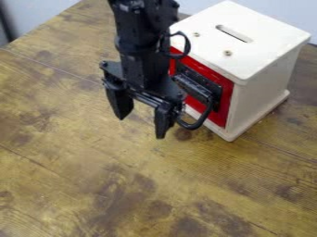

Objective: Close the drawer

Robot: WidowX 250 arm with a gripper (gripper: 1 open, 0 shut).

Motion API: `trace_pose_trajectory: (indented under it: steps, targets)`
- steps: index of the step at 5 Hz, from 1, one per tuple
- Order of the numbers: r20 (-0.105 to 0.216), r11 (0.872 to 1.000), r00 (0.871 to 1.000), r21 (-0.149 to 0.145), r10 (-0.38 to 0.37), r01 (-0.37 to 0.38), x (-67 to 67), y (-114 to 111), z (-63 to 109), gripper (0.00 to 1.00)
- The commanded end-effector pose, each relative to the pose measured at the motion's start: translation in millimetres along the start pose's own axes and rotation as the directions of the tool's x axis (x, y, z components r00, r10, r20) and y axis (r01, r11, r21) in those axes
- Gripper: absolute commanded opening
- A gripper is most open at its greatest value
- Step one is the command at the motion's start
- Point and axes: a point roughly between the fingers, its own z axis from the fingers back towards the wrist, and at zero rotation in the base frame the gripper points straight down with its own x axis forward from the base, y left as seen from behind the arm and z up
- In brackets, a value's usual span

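The red-fronted drawer [206,96] sits in the cream-white box [244,57] with its front close to flush with the box face. Its black plate and black loop handle [188,116] face left and down. My black gripper [140,113] hangs just left of the drawer front, fingers pointing down and spread apart, holding nothing. The arm hides the left part of the drawer front. The right fingertip [161,130] is beside the loop handle; I cannot tell whether it touches it.
The box has a slotted top [232,34] and stands at the back right of the wooden table [87,185]. A dark object [7,23] shows at the top left corner.
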Motion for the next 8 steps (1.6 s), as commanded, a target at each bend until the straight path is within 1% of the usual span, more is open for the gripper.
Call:
trace_pose_trajectory:
  steps: [1,2,3,4,5,6,7,8]
  targets:
    - [0.06,0.999,0.998,-0.005,-0.033,0.034,10.3,11,3.9,1.0]
    - [0.043,1.0,0.999,-0.001,0.008,-0.008,11.8,11,1.8,1.0]
    - [0.058,1.0,0.998,0.004,0.009,-0.009,-0.6,20,4.6,1.0]
    - [0.089,1.0,0.996,0.009,0.01,-0.011,-20.9,27,19.1,1.0]
    - [0.074,0.999,0.996,-0.001,-0.054,0.054,-16.8,31,37.1,1.0]
    - [0.084,0.994,0.99,-0.001,-0.112,0.113,-10.9,29,49.2,1.0]
    - [0.09,0.989,0.984,-0.001,-0.151,0.151,-7.6,24,59.3,1.0]
    - [0.098,0.998,0.993,0.012,-0.062,0.061,-10.6,30,56.5,1.0]
